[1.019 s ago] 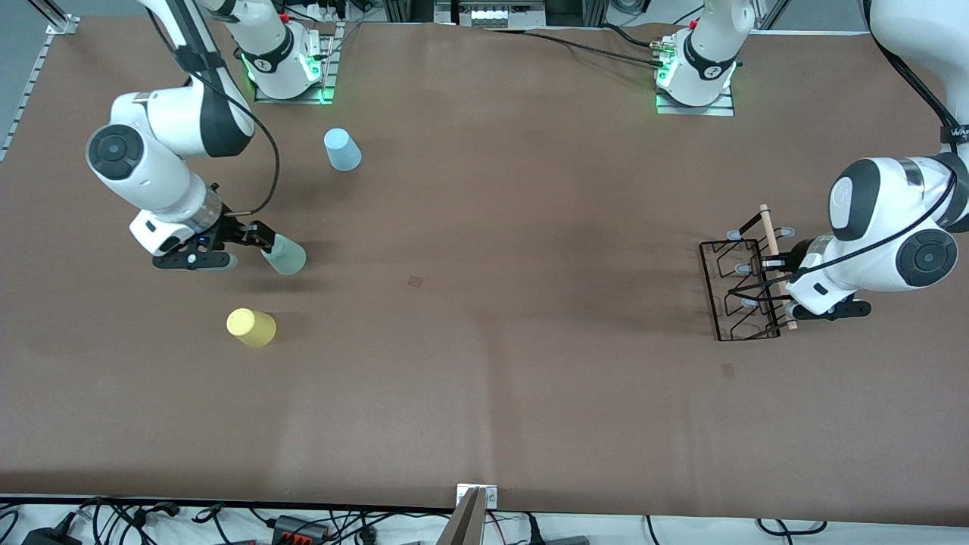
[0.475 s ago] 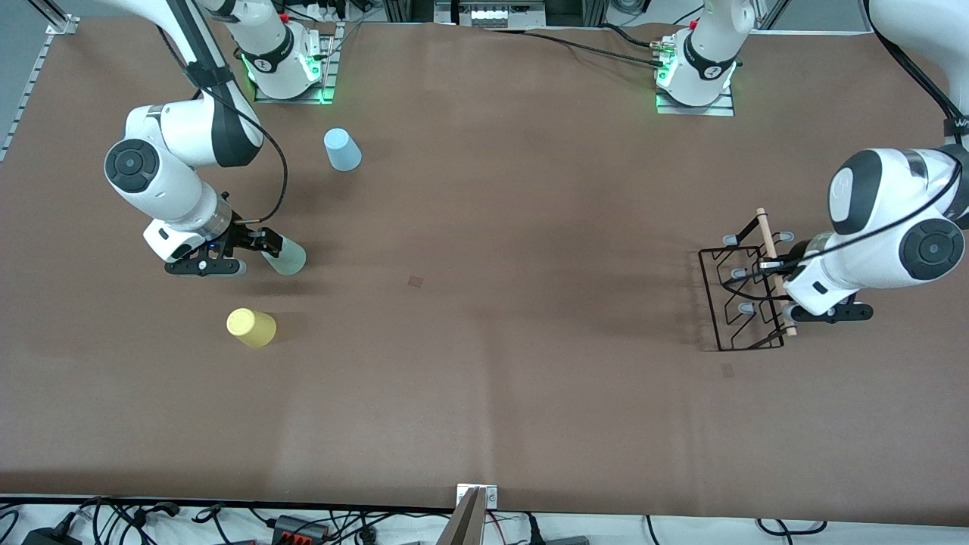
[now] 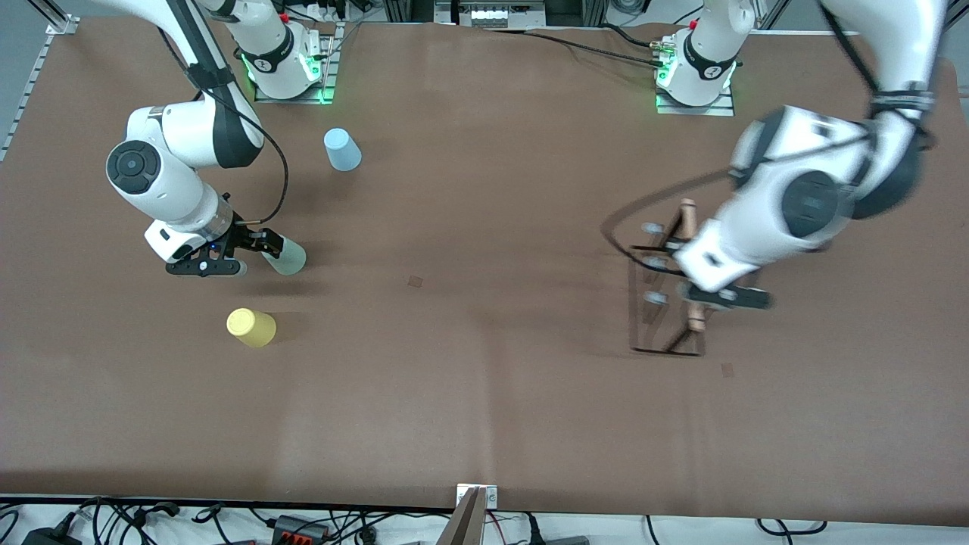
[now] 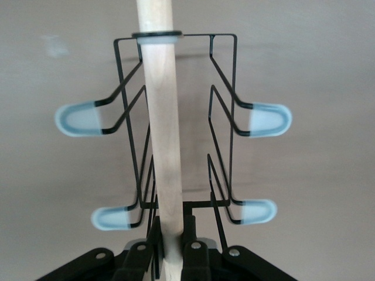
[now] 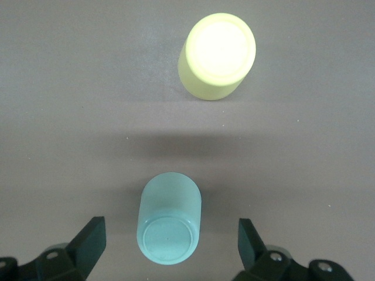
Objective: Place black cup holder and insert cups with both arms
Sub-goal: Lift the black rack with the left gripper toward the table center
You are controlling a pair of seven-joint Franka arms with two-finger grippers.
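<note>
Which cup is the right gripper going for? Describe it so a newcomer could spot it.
Look at the right arm's end of the brown table, where three cups stand. The pale green cup sits below the open fingers of the right gripper, not yet clamped. The light blue cup is farther from the front camera and the yellow cup nearer; only the green one has a gripper above it.

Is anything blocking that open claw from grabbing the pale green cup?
Nothing visible does. The right gripper is open, and the pale green cup stands upside down below its fingers with bare table on both sides. The yellow cup stands apart from it.
</note>
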